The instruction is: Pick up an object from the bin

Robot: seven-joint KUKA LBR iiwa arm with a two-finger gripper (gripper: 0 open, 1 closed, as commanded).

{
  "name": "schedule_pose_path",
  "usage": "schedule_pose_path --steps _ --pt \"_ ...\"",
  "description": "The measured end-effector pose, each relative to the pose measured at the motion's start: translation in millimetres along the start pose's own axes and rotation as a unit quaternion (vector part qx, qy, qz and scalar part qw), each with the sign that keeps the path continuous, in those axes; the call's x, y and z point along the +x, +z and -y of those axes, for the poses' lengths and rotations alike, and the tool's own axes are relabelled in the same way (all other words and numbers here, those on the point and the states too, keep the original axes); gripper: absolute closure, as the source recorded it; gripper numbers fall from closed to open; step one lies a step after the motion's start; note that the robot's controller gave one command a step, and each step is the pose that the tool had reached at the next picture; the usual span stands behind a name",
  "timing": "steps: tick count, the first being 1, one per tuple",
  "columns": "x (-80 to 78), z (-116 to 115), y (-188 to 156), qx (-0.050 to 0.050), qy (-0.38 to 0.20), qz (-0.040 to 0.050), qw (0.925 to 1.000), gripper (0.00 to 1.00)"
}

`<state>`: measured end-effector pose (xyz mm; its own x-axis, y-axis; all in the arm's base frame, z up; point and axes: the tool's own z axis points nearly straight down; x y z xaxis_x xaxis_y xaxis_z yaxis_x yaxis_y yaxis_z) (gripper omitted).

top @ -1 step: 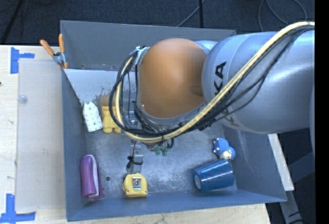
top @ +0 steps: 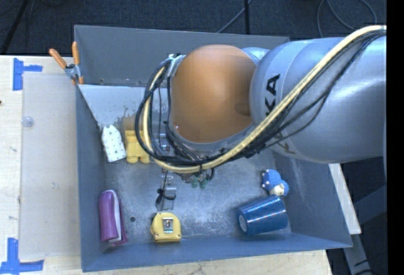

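My gripper (top: pixel 167 190) reaches down from under the orange dome into the front middle of the bin, over bare floor. A yellow tape measure (top: pixel 166 227) lies just in front of it, close to the front wall. To its left rear a yellow block (top: pixel 134 147) sits beside a white dotted piece (top: pixel 112 142). I see nothing held in the gripper.
A purple oblong case (top: pixel 109 216) lies at the front left. A blue cup (top: pixel 262 216) lies on its side at the front right, with a small blue and white toy (top: pixel 273 182) behind it. The arm and its dome hide the bin's middle and back.
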<state>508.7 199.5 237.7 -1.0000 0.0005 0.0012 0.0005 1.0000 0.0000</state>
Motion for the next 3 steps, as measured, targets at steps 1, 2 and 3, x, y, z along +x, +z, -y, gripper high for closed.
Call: schedule_pose_path --steps 1,2,3 --pt "15.8 22 28 0.000 -0.009 -0.0014 1.0000 0.00" --pt "25.7 35 92 0.000 -0.040 -0.0017 0.9992 1.00" --pt "25.6 35 92 0.000 -0.039 -0.0019 0.9993 0.00"
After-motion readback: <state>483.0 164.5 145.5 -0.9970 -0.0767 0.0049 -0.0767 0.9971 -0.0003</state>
